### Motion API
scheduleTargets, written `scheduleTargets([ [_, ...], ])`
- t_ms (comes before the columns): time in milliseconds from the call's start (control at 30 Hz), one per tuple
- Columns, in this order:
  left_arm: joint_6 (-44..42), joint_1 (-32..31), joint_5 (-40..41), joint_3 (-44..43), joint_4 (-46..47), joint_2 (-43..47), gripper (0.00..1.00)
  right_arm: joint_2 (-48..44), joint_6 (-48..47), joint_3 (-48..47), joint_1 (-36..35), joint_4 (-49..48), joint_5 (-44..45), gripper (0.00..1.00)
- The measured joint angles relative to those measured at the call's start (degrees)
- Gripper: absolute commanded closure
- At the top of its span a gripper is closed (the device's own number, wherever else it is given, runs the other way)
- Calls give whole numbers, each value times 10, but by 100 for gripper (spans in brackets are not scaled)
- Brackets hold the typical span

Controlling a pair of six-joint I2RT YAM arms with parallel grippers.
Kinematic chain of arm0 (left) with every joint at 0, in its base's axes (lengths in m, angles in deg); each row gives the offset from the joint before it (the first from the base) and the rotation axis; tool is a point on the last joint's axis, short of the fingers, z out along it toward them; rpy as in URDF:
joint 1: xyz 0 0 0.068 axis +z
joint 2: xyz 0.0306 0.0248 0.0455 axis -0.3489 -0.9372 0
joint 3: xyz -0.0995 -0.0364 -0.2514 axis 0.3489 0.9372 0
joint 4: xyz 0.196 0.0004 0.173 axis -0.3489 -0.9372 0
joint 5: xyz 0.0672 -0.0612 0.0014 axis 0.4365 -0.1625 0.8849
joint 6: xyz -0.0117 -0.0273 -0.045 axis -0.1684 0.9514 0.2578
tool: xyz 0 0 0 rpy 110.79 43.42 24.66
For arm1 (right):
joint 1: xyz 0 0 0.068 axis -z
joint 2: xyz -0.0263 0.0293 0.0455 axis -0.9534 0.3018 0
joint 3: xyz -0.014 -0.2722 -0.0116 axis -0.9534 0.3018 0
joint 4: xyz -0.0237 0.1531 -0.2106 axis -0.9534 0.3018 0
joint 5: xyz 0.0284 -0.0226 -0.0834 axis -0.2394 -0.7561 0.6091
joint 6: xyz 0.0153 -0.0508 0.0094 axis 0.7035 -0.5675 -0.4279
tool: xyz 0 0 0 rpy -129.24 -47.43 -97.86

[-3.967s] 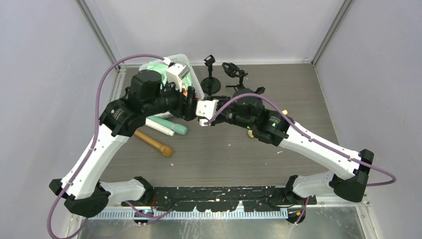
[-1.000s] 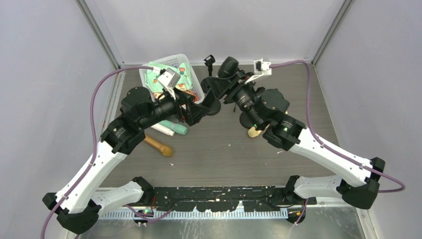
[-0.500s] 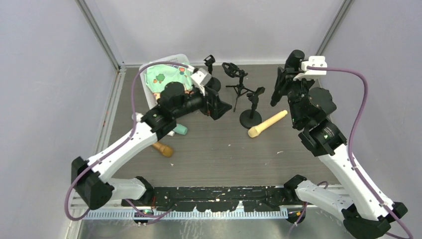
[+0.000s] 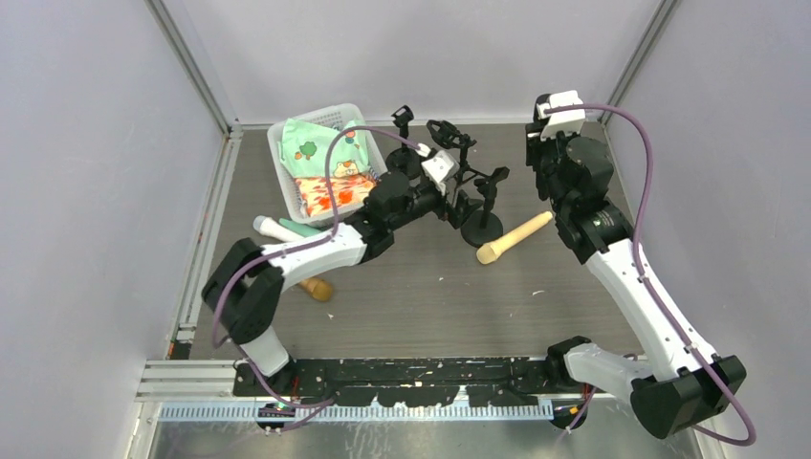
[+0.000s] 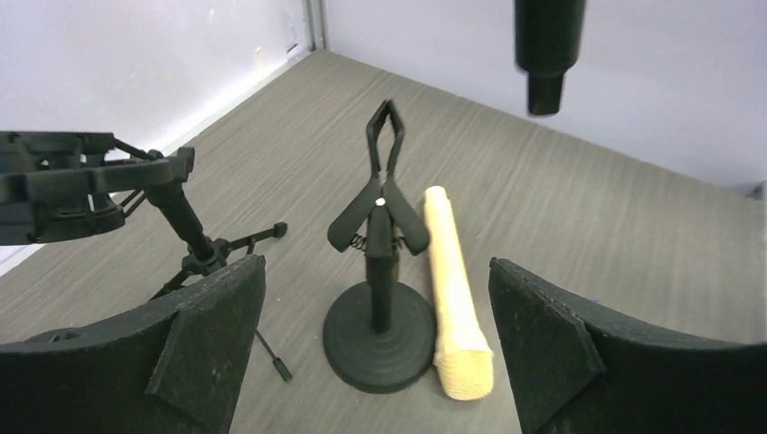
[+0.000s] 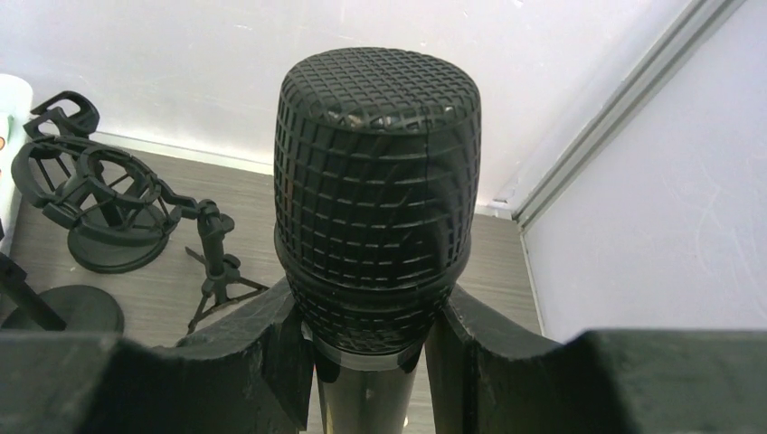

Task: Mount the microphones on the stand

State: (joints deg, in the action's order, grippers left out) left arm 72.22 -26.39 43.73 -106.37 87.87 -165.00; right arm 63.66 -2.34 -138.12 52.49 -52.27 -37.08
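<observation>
Two left fingers (image 5: 210, 348) spread wide, clip stand (image 5: 380, 307) clear ahead.

There's the black microphone (image 6: 375, 181): gridded mesh head with a faint sheen. The cream microphone (image 5: 452, 289) looks matt, smooth-barrelled, its head finely textured, perhaps foam. The clip stand (image 5: 380, 334) is matt black, and the table (image 5: 615, 217) a dull grey wood-grain.

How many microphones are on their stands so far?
None yet. The clip stand and the tripod stand are bare. In hand: the right claw grips the black microphone, up in the air; the left claw is open, facing the clip stand. Left: that one, plus the cream microphone, brown microphone and white microphone lying on the table.
</observation>
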Motion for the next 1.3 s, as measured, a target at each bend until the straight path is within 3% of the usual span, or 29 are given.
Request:
scheduleTargets([
  [300,-42,-11,35,-26,97,-126,4,35,-21,0,37,-42,-92,99],
  [900,-44,-18,17,-67,164,-183,8,93,-119,17,54,-125,-218,99],
  [1300,-44,-18,16,-111,164,-230,17,117,-156,89,65,-198,-285,97],
])
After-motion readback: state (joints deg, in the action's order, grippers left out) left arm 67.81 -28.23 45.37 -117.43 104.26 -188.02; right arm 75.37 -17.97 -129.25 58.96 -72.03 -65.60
